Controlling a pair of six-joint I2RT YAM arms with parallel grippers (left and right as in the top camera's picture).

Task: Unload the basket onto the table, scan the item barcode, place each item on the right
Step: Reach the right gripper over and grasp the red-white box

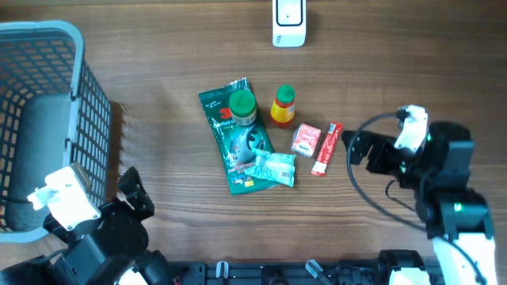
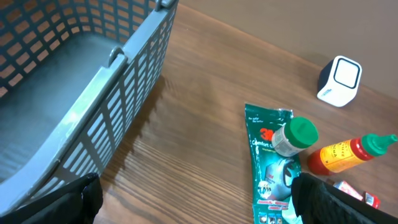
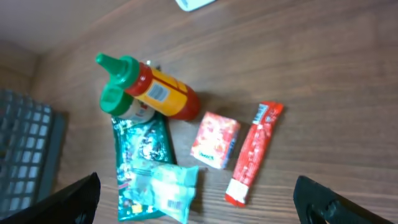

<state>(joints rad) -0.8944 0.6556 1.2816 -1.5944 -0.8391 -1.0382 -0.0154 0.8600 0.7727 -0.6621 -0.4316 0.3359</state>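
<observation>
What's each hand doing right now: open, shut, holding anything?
Left hand: open, holding nothing.
Right hand: open, holding nothing.

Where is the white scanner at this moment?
In the overhead view, the white scanner stands by itself at top centre. The nearest thing is the red sauce bottle, below it in the picture.

Items are clustered mid-table: green packet [image 1: 234,146] with a green-capped jar [image 1: 242,107] lying on it, sauce bottle [image 1: 283,105] just beside, small red box [image 1: 306,140], red stick sachet [image 1: 326,148], and teal pouch [image 1: 273,168] across the packet's lower end. Scanner [image 1: 288,22] is set at the top edge, basket [image 1: 47,119] at left.
</observation>
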